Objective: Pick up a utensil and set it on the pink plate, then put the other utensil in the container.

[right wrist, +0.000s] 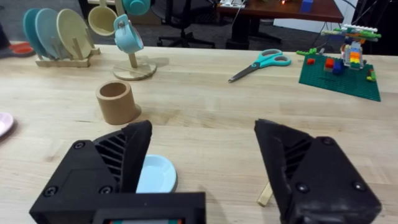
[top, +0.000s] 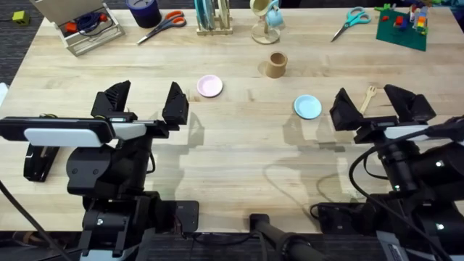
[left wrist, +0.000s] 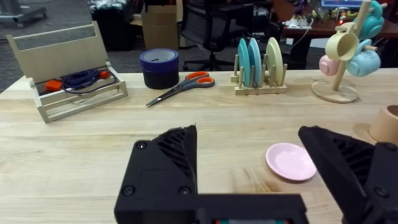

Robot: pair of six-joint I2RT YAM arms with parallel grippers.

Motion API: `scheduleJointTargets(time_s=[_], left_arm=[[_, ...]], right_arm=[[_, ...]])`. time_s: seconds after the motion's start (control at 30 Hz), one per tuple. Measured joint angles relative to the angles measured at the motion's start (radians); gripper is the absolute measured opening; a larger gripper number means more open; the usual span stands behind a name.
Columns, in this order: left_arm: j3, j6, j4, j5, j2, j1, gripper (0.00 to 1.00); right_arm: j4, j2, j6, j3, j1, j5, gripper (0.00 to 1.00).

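nothing placed: pink plate (top: pixel 209 86) bare at 11 o'clock, wooden fork (top: pixel 368 98) on table, both grippers agape, empty.

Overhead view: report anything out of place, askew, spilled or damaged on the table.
Nothing is spilled or damaged. The wooden fork lies flat beside the right gripper, the pink plate and container sit upright and bare. One oddity: I can make out just one utensil.
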Motion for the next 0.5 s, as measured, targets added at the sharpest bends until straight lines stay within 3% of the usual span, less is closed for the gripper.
scheduleJointTargets(time_s=[0.5], left_arm=[[0.000,0.000,0.000,0.000,0.000,0.000,0.993]], right_arm=[[-0.006,0.000,0.000,0.001,0.000,-0.002,0.996]])
